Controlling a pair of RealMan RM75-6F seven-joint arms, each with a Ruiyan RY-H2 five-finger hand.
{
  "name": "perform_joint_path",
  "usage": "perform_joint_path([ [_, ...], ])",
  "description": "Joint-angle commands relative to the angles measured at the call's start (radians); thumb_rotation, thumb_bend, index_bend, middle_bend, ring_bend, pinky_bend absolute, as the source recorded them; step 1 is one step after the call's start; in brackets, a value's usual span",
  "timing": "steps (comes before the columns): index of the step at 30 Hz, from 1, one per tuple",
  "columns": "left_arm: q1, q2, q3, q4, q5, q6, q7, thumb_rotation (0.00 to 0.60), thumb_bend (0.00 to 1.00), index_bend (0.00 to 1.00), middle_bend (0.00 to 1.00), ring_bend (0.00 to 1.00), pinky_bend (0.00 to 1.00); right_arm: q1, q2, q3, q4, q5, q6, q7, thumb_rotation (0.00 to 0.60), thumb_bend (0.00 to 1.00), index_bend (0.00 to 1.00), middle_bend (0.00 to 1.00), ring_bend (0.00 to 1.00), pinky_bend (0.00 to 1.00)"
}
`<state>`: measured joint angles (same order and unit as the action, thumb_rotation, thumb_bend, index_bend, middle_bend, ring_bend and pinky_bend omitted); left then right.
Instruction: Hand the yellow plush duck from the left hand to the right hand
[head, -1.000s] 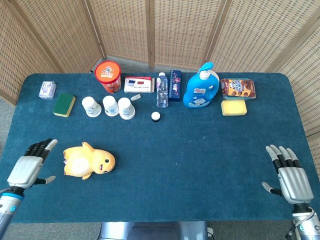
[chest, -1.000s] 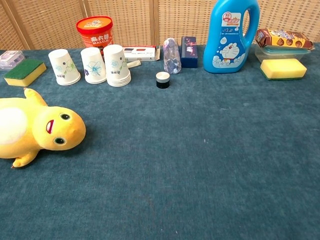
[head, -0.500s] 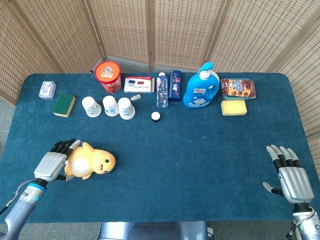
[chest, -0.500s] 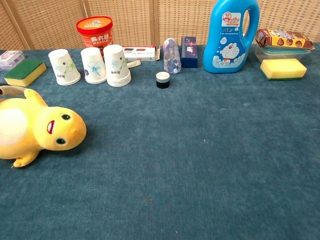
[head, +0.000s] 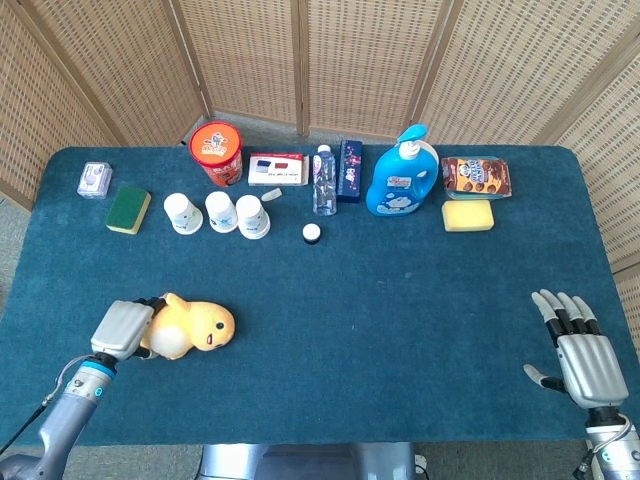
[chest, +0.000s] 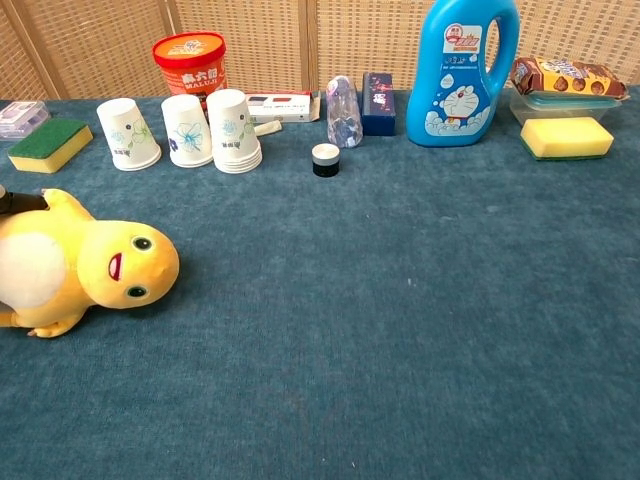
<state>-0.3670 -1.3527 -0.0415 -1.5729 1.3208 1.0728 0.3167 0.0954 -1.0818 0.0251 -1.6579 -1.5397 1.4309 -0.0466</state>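
Now that the left hand has slid in and wrapped onto the yellow plush duck, still tabletop, well in front of the paper cups, lifting looks next. Right hand stays spread, empty.

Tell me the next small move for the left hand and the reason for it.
Probably lift the yellow plush duck off the table. The left hand is wrapped over the duck's back end, and the duck looks to be lying on the cloth, while the right hand waits open far across the table.
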Motion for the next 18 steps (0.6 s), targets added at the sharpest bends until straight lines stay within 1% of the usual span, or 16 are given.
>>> perform_joint_path([
  [1, 0.009, -0.016, -0.001, 0.024, 0.066, 0.055, -0.097, 0.6, 0.22, 0.63, 0.65, 0.62, 0.82, 0.001, -0.001, -0.001, 0.001, -0.001, -0.002, 0.0, 0.6, 0.0, 0.0, 0.0, 0.0, 0.0],
  [2, 0.012, -0.012, -0.001, 0.028, 0.099, 0.079, -0.145, 0.6, 0.22, 0.64, 0.65, 0.63, 0.82, 0.001, -0.002, -0.003, 0.002, -0.002, -0.004, -0.002, 0.6, 0.0, 0.0, 0.0, 0.0, 0.0],
  [4, 0.015, -0.008, 0.002, 0.036, 0.13, 0.1, -0.189, 0.6, 0.22, 0.65, 0.66, 0.63, 0.82, 0.002, -0.003, -0.004, 0.002, -0.004, -0.005, -0.003, 0.6, 0.0, 0.0, 0.0, 0.0, 0.0],
  [6, 0.019, 0.002, 0.005, 0.042, 0.18, 0.141, -0.267, 0.6, 0.22, 0.65, 0.66, 0.63, 0.82, 0.005, -0.004, -0.009, -0.002, -0.01, -0.012, 0.001, 0.6, 0.0, 0.0, 0.0, 0.0, 0.0],
  [10, 0.017, 0.018, 0.011, 0.055, 0.273, 0.212, -0.397, 0.6, 0.22, 0.65, 0.66, 0.63, 0.82, 0.019, 0.005, -0.024, -0.017, -0.029, -0.044, 0.068, 0.6, 0.0, 0.0, 0.0, 0.0, 0.0],
  [14, -0.009, 0.021, 0.015, 0.07, 0.364, 0.261, -0.508, 0.6, 0.22, 0.65, 0.66, 0.63, 0.82, 0.079, 0.03, -0.035, -0.039, -0.057, -0.139, 0.212, 0.6, 0.0, 0.0, 0.0, 0.0, 0.0],
  [16, -0.017, 0.015, 0.014, 0.078, 0.378, 0.267, -0.527, 0.6, 0.22, 0.65, 0.66, 0.63, 0.82, 0.097, 0.039, -0.037, -0.048, -0.066, -0.163, 0.257, 0.6, 0.0, 0.0, 0.0, 0.0, 0.03],
  [18, -0.038, -0.009, 0.009, 0.105, 0.408, 0.278, -0.554, 0.6, 0.21, 0.65, 0.66, 0.63, 0.82, 0.143, 0.064, -0.038, -0.067, -0.089, -0.219, 0.374, 0.6, 0.0, 0.0, 0.0, 0.0, 0.07],
])
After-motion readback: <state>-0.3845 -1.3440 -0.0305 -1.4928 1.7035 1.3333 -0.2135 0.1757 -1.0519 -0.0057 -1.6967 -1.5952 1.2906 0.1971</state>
